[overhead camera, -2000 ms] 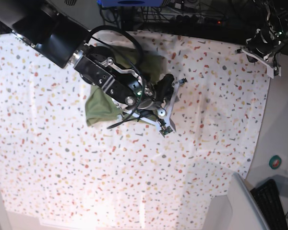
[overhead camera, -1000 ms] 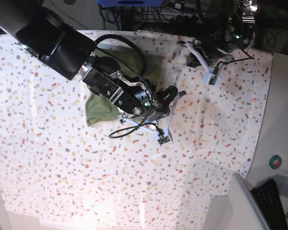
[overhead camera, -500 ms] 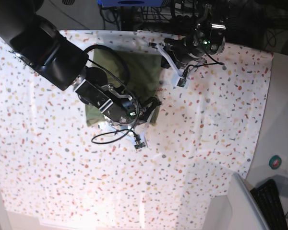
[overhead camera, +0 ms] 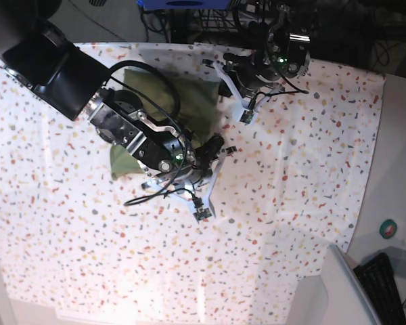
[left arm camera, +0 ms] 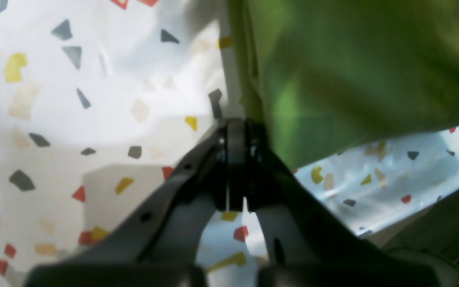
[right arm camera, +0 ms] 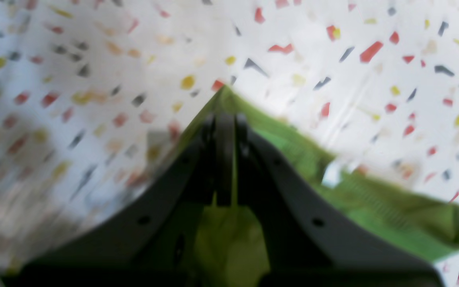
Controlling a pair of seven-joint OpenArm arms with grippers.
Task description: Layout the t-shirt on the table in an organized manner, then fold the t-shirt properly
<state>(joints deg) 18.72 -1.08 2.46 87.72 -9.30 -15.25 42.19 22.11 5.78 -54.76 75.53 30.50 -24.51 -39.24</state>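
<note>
The olive-green t-shirt (overhead camera: 189,101) lies bunched on the speckled table (overhead camera: 291,203), partly hidden under my right arm (overhead camera: 132,132). In the right wrist view my right gripper (right arm camera: 223,117) is shut on a corner of the t-shirt (right arm camera: 373,207), and the fabric trails back beneath the fingers over the table (right arm camera: 333,59). My left arm (overhead camera: 271,61) reaches in from the back. Its gripper (left arm camera: 235,123) is shut, with the tips right at the t-shirt's (left arm camera: 353,71) edge on the table (left arm camera: 94,99). I see no fabric between those fingers.
Cables and equipment (overhead camera: 189,13) crowd the back edge. Off the table's right edge (overhead camera: 372,169) are a green tape roll (overhead camera: 388,229), a black keyboard (overhead camera: 382,284) and a grey bin (overhead camera: 338,284). Speckled cloth stretches across the front and left.
My left arm swung in from the back right to the shirt's right edge, staying shut. My right gripper pulled its shirt corner left and toward the front, and the shirt shifted left.
</note>
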